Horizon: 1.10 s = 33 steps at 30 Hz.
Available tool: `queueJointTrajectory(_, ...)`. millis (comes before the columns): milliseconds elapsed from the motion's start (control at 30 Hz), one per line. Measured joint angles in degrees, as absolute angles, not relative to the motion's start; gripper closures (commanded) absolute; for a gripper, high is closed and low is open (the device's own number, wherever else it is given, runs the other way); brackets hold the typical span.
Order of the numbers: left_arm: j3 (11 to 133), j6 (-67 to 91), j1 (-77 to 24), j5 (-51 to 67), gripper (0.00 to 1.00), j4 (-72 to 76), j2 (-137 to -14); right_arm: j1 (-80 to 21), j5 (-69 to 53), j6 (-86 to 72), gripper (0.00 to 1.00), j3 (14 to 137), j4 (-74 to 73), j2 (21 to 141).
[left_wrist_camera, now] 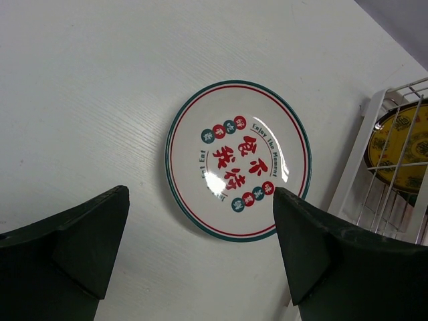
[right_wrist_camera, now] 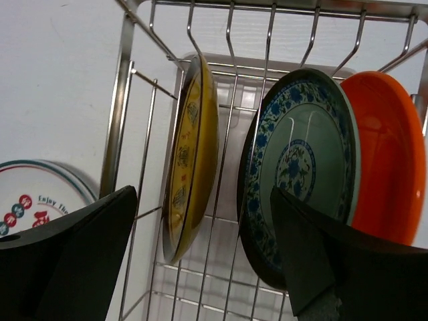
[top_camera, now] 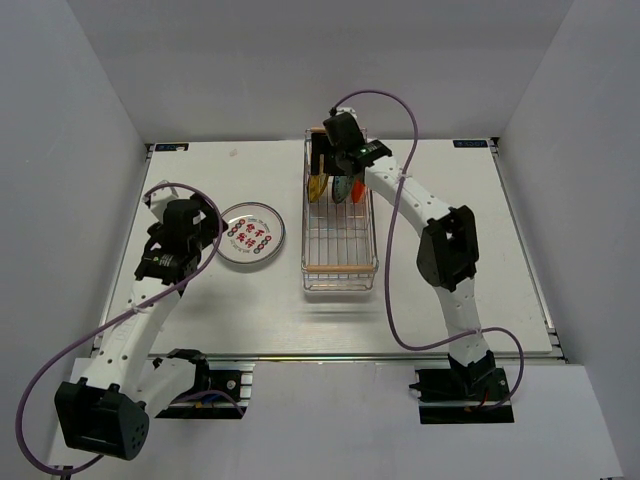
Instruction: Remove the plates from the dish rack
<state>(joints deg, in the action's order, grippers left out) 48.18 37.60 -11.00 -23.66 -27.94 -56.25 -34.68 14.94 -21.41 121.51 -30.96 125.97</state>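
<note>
The dish rack stands lengthwise at the table's middle. At its far end a yellow patterned plate, a teal plate and an orange-red plate stand on edge. My right gripper is open and empty above them, its fingers either side of the yellow plate; it also shows in the top view. A white plate with red marks lies flat on the table left of the rack. My left gripper is open and empty well above its left edge.
The near two thirds of the rack hold nothing, and a tan handle bar crosses its near end. The rack's white corner post stands right of the flat plate. White walls surround the table.
</note>
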Motion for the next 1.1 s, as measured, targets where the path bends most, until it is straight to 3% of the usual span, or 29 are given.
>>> queueJointTrajectory(233, 47.57, 37.56, -11.00, -22.87, 0.02, -27.20, -55.81, -34.63, 15.57, -23.83, 0.24, 121.49, -25.91, 128.90)
queueJointTrajectory(467, 45.43, 37.91, -11.00, -23.49, 0.02, -26.83, -54.28, -34.63, 16.40, -26.50, 0.47, 121.49, -22.09, 130.52)
queueJointTrajectory(1033, 45.34, 38.57, -11.00, -24.60, 0.02, -26.74, -53.06, -34.57, 20.40, -25.36, 0.85, 121.25, -22.31, 131.83)
queueJointTrajectory(1100, 45.34, 38.63, -11.00, -24.64, 0.02, -26.74, -52.75, -34.57, 21.02, -25.43, 0.85, 120.95, -22.35, 131.55)
